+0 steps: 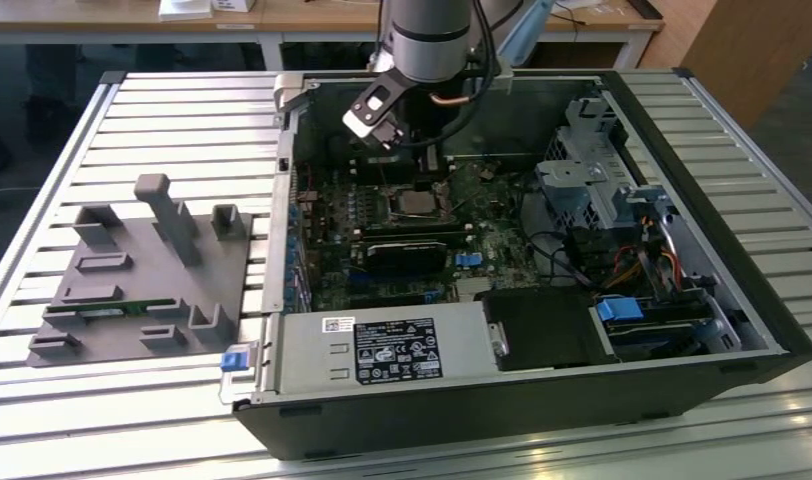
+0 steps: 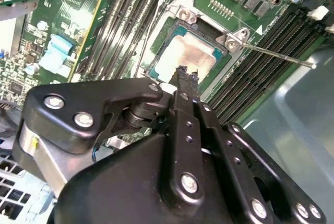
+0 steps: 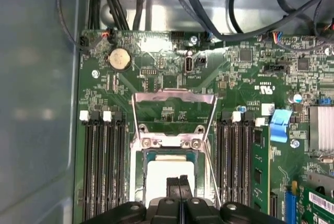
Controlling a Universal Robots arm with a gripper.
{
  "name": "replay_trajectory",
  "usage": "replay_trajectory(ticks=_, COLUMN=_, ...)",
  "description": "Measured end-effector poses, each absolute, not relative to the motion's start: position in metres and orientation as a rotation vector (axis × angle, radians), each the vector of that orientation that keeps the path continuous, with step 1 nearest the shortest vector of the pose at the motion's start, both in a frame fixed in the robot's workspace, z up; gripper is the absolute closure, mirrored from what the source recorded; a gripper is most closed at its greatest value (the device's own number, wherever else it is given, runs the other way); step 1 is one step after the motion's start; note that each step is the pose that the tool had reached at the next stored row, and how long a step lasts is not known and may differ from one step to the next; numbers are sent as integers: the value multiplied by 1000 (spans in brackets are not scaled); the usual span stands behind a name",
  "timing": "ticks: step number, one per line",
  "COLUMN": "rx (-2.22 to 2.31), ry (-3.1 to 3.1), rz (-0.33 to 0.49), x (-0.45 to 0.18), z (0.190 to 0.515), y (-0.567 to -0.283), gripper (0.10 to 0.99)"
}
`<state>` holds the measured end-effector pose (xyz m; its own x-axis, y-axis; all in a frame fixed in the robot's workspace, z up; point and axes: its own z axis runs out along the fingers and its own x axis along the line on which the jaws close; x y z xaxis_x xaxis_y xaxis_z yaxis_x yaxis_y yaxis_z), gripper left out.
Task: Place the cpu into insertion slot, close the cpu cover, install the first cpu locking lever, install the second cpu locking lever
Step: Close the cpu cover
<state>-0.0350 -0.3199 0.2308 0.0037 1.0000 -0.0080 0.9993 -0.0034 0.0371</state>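
My silver-grey cylindrical metal arm wore a darker band around its barrel in the exterior view. Loose black rubber cables hung down its side. A small white-and-black plastic box was fixed near my wrist. My matte black metal gripper was built of chunky rounded black link plates, pinned with shiny round-headed silver screws. Its two narrow black metal fingers were dotted with small dark screw heads and ended in squared tips. A pale grey metal block with a yellow mark sat on one flank.
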Motion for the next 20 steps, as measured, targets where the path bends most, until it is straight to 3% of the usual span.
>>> replay_trajectory(ticks=13, rx=2205, ry=2197, rz=27, x=-35, z=266, y=-320, gripper=980)
replay_trajectory(ticks=20, rx=2210, ry=2202, rz=37, x=-35, z=268, y=-325, gripper=980)
